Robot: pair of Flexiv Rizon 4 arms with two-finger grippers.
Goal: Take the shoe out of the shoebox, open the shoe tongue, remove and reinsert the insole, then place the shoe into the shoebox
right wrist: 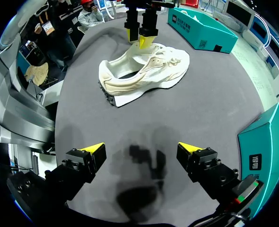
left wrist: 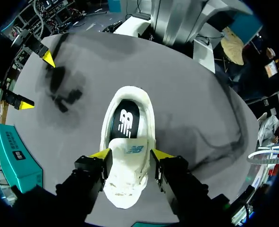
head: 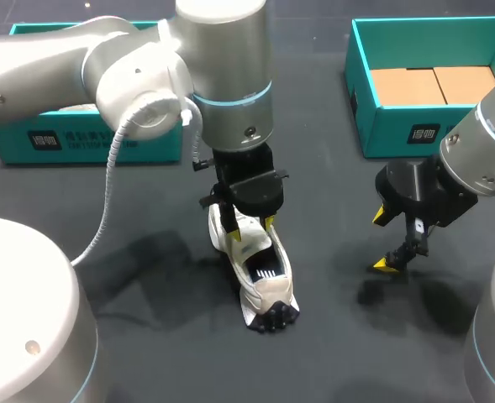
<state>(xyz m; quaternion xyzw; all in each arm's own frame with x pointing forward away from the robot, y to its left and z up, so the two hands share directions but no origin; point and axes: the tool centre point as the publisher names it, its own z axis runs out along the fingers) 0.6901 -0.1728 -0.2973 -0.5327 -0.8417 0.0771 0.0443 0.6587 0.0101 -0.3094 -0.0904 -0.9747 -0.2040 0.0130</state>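
On the worktop, the left tool pinches the white shoe across its tongue; the right tool hangs spread nearby.

The left arm hides part of the shoe's front and much of the left shoebox.

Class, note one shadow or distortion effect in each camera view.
Head view: soft shadows on the dark grey table beside the white lace-up sneaker and under the right gripper. Left wrist view: fisheye curves the table's edge. Right wrist view: smudgy shadow under the same gripper.
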